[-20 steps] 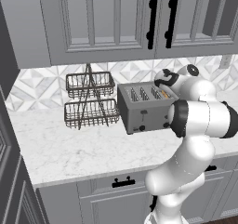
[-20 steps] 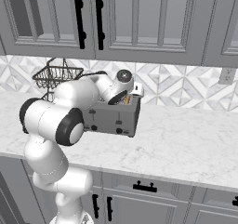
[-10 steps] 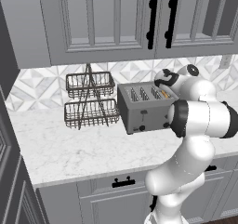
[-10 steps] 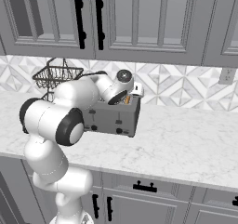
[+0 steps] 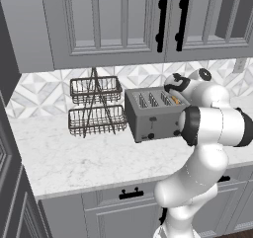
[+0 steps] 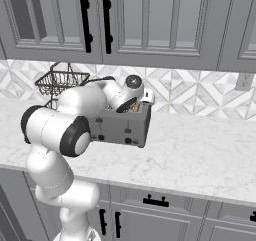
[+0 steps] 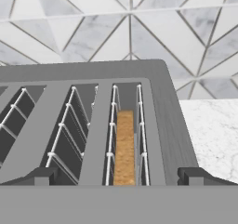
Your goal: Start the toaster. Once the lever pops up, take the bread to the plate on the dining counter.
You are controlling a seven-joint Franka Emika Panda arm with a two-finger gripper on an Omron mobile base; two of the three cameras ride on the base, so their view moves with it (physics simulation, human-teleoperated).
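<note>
Toaster [image 5: 153,114] sits on the marble tabletop [image 5: 89,158] against the tiled backsplash, and the bread [image 7: 124,146] is down in its rightmost slot, just the golden top edge showing between the wire guides. The end effector [image 7: 118,174] hovers right above that slot, jaws spread wide, holding nothing. My guess is it's lining up for the grab, so keep the fingertips [image 7: 42,175] straddling the slice, drop straight in, don't snag the wires. The other slots look empty, same with the black wire two-tier basket rack [image 5: 95,107] just beside it.
</note>
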